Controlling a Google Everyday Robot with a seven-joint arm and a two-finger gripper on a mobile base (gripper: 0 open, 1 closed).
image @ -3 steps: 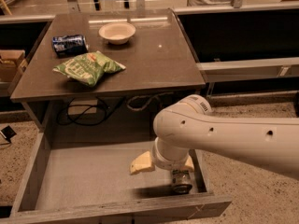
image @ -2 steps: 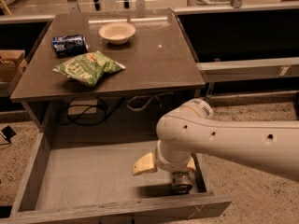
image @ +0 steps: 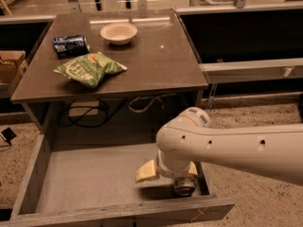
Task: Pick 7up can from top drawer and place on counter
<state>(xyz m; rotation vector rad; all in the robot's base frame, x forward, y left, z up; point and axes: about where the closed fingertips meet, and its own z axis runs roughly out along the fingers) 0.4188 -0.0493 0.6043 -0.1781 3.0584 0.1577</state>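
Observation:
The top drawer [image: 28, 183] is pulled out under the counter [image: 156, 56]. In its front right corner I see a small can with a silver end [image: 184, 187]. It is dark and mostly hidden under my wrist, so I cannot confirm that it is the 7up can. My gripper [image: 169, 174] reaches down into the drawer right over this can. Its tan fingers [image: 146, 170] show spread wide on either side of the wrist, with the can just below and between them. The white arm hides the contact.
On the counter lie a dark blue can [image: 70, 45], a green chip bag [image: 90, 69] and a white bowl [image: 119, 32]. Cables [image: 87, 115] hang behind the drawer. A cardboard box [image: 10, 65] stands at the left. The drawer's front wall [image: 118, 213] is close to the gripper.
The arm and gripper have edged slightly down toward the drawer's front right corner. The can has stayed in place.

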